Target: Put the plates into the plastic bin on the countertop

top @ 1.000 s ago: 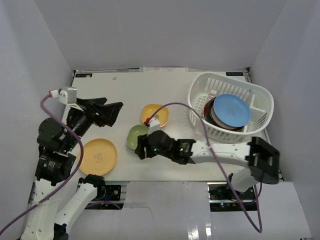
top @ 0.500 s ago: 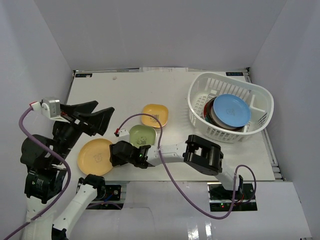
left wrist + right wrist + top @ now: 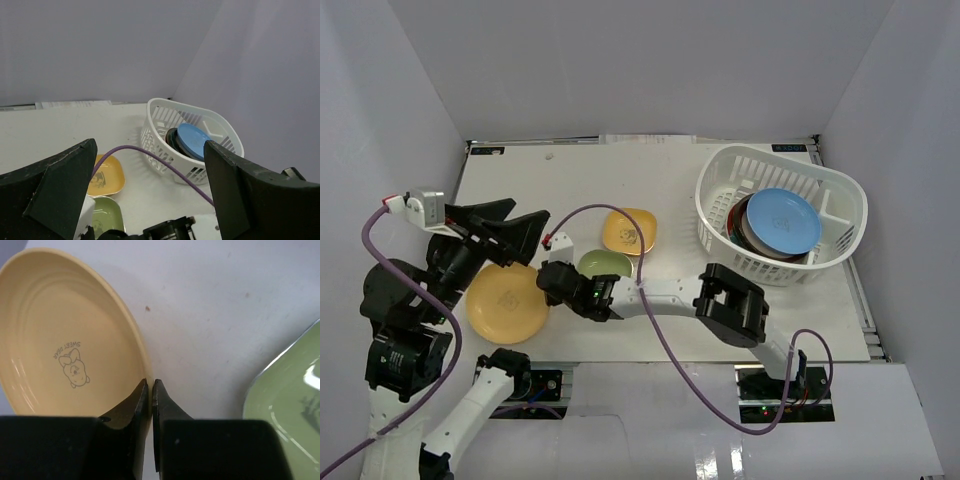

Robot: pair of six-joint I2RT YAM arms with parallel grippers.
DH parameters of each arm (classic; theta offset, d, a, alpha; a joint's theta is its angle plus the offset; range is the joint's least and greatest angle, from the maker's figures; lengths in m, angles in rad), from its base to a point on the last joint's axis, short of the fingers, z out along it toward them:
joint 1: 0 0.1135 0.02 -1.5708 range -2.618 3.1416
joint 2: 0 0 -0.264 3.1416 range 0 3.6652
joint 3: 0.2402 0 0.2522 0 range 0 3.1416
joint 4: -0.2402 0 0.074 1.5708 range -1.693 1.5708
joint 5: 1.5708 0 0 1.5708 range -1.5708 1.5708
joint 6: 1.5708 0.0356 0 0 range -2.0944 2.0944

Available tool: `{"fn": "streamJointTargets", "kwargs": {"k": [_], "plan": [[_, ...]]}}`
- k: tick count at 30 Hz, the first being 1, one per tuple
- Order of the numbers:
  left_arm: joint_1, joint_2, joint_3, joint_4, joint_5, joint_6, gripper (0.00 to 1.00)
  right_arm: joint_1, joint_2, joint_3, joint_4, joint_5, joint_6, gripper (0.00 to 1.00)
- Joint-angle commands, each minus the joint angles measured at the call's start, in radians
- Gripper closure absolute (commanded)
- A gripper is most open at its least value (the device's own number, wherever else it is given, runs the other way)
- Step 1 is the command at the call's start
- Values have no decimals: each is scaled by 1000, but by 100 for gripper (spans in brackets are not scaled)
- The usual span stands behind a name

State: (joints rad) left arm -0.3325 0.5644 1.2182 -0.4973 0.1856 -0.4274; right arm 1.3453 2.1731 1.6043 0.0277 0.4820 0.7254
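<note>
Two plates lie on the countertop (image 3: 580, 180) outside the plastic bin (image 3: 720, 170). The yellow round plate (image 3: 505, 303) is held up over the desk towards the near left corner. The small green square plate (image 3: 607, 264) is just right of it, near the near edge. The small yellow square plate (image 3: 629, 231) lies just behind the green one, around the middle of the desk.

The right arm reaches leftward along the near edge. The right gripper (image 3: 548, 285) is at the right-hand rim of the yellow round plate. In the right wrist view its jaws are pressed nearly together with that rim pinched between them, one finger over the plate's inside and the other outside.

The left gripper (image 3: 510, 232) hovers above the left side of the desk. Its jaws are spread wide with nothing between them.

The bin stands in the far right corner. It holds a plain blue plate (image 3: 783, 222) resting tilted on top of darker plates, one with a dark red rim. A purple cable (image 3: 660, 210) arcs from the right wrist over the middle of the desk.
</note>
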Motion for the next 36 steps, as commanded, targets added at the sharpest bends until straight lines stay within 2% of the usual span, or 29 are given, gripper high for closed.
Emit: {"fn": "streamJointTargets", "kwargs": {"k": [1, 3, 7, 8, 10, 11, 13, 14, 15, 16, 17, 20, 22, 26, 29, 30, 34, 35, 36], "plan": [[-8, 15, 63, -15, -21, 27, 2, -41, -220, 36, 58, 162, -136, 92], [-8, 11, 44, -26, -28, 24, 2, -90, -384, -44, 83, 197, -193, 92], [-7, 3, -49, -53, -29, 15, 2, -256, -727, -329, 80, 191, -228, 92], [-7, 3, -72, -58, -20, 4, 2, -352, -862, -442, 71, 181, -231, 92], [-7, 11, -158, -58, 4, -10, 2, -467, -978, -516, -25, 164, -241, 92], [-7, 17, -192, -58, 6, -36, 2, -603, -1078, -580, -69, 146, -251, 92], [-7, 35, -291, -46, 2, -63, 2, -755, -1157, -630, -144, 66, -280, 92], [-5, 43, -324, -38, 8, -77, 2, -902, -1218, -671, -158, 41, -297, 92], [-7, 51, -357, -29, 11, -105, 2, -967, -1242, -690, -172, -14, -303, 92], [-7, 69, -415, -2, 20, -117, 2, -1106, -1272, -708, -181, -55, -316, 92], [-5, 80, -443, 14, 32, -128, 2, -1173, -1279, -727, -186, -95, -317, 92], [-8, 124, -519, 54, 6, -160, 2, -1412, -1260, -791, -192, -326, -293, 92], [-7, 155, -557, 60, -18, -171, 2, -1524, -1227, -817, -190, -391, -256, 92], [-8, 206, -638, 127, -87, -244, 12, -1604, -1196, -879, -131, -473, -184, 92], [-10, 291, -680, 187, -129, -283, 14, -1620, -1168, -919, -103, -473, -140, 76], [-10, 317, -684, 201, -152, -289, 12, -1621, -1167, -925, -97, -503, -136, 66], [-10, 402, -692, 235, -170, -297, 10, -1620, -1235, -928, -69, -555, -162, 39], [-10, 420, -697, 249, -205, -292, 10, -1618, -1251, -917, -69, -601, -168, 29], [-10, 431, -697, 255, -213, -290, 10, -1617, -1262, -902, -78, -617, -185, 26]]}}
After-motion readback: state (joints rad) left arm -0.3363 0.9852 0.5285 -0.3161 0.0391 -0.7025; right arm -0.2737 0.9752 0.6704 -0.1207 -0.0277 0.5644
